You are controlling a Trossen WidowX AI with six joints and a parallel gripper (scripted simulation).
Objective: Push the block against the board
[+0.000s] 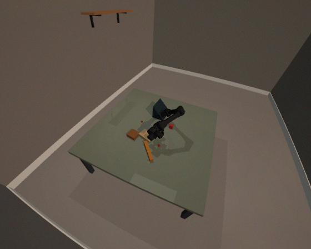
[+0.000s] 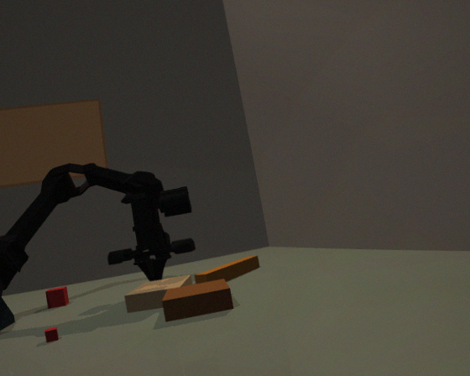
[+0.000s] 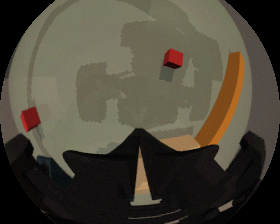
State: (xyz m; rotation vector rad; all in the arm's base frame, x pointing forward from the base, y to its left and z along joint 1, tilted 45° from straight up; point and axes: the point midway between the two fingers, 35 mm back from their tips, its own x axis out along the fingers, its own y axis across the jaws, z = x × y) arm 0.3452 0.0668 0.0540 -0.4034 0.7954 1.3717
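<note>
A long orange board (image 1: 149,151) (image 2: 228,268) (image 3: 226,94) lies flat near the middle of the green table (image 1: 111,155). A flat tan block (image 1: 143,134) (image 2: 151,294) (image 3: 183,142) lies at the board's near end, close to it or touching. A flat brown block (image 1: 133,134) (image 2: 197,299) lies against the tan block's other side. My gripper (image 1: 152,137) (image 2: 154,274) (image 3: 139,131) is shut and empty. It points straight down with its tip at the tan block's far edge, on the side away from the brown block.
A red cube (image 1: 171,126) (image 2: 57,296) (image 3: 173,58) and two smaller red cubes (image 1: 141,121) (image 2: 51,334) (image 1: 159,145) lie around the arm. A dark blue wedge (image 1: 160,108) stands by the arm's base. A shelf (image 1: 106,12) hangs on the wall.
</note>
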